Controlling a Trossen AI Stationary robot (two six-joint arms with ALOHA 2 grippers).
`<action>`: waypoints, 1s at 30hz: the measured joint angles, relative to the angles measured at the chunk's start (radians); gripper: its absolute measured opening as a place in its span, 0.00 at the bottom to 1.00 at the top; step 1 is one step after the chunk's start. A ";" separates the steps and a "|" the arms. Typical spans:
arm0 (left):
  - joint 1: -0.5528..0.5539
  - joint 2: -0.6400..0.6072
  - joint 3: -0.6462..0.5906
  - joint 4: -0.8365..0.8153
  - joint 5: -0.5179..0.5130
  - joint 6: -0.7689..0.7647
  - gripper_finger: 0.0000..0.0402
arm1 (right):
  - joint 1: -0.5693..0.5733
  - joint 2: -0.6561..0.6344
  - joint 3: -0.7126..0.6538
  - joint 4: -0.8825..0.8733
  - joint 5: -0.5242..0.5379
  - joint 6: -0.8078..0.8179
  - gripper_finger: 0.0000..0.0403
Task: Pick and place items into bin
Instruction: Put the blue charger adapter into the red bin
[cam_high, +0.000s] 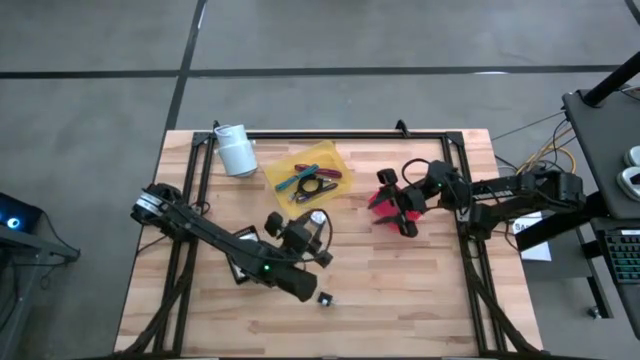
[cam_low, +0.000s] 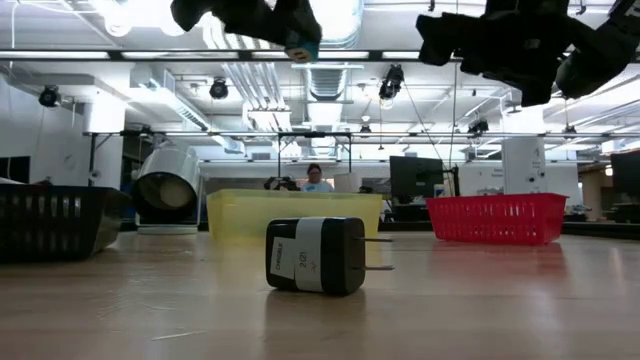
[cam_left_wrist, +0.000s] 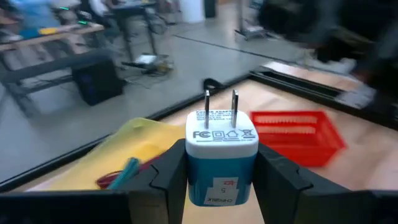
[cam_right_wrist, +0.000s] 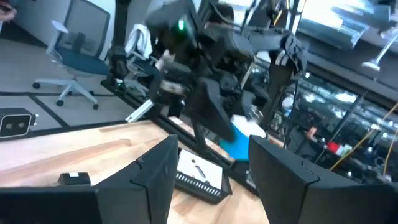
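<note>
While gripped by left tool, blue-white charger prongs-up.

Glossy plastic charger with metal prongs; matt wooden table.

Bright ceiling lights glare overhead; both wrist views show motion blur.

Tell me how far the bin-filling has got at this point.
Several items already lie in the yellow bin. The left gripper holds a blue wall charger above the table. A black charger remains on the wood; the right gripper is open, empty, over the red basket.
</note>
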 joint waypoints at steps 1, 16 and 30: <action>0.000 -0.001 0.000 0.054 0.023 0.065 0.32 | 0.000 0.000 0.007 -0.018 0.000 0.003 0.45; 0.024 -0.001 -0.006 1.008 0.519 1.116 0.32 | 0.000 0.000 0.039 -0.104 0.002 -0.126 0.42; 0.187 -0.051 -0.371 1.690 0.835 1.138 0.32 | 0.000 -0.001 -0.028 -0.104 -0.004 -0.261 0.36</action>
